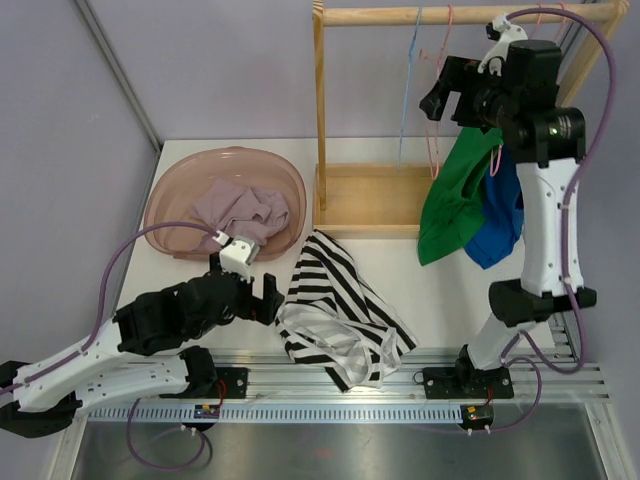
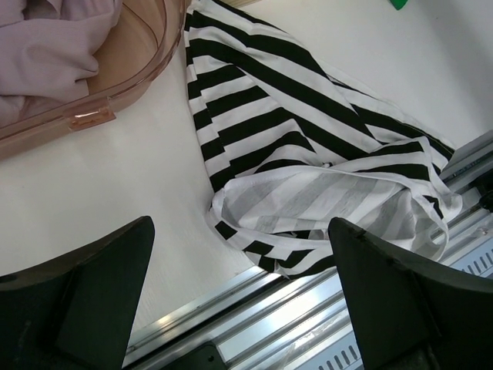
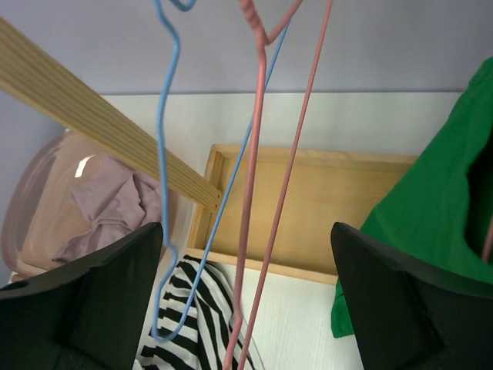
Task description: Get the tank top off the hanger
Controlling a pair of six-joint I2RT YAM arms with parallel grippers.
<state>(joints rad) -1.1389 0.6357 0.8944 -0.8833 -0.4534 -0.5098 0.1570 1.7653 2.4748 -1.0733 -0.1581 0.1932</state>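
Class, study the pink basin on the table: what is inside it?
A crumpled lilac garment lies inside the pink basin, with part of the basin floor bare beside it. Anything beneath the garment is covered and cannot be seen.

light: bright, even, diffuse; soft shadows
glare: highlight on translucent pink plastic tub point(image 3: 83, 166), left of right gripper point(image 3: 246, 231); aluminium rail point(image 2: 262, 308) shines between left gripper point(image 2: 240, 231) jaws
focus: jaws slightly soft, rest sharp

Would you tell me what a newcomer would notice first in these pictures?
A black-and-white striped top lies crumpled at the near edge of the table, centre. On the right, a green garment and a blue one hang at the wooden rack, by the raised right claw. A pink basin holding mauve cloth sits left.
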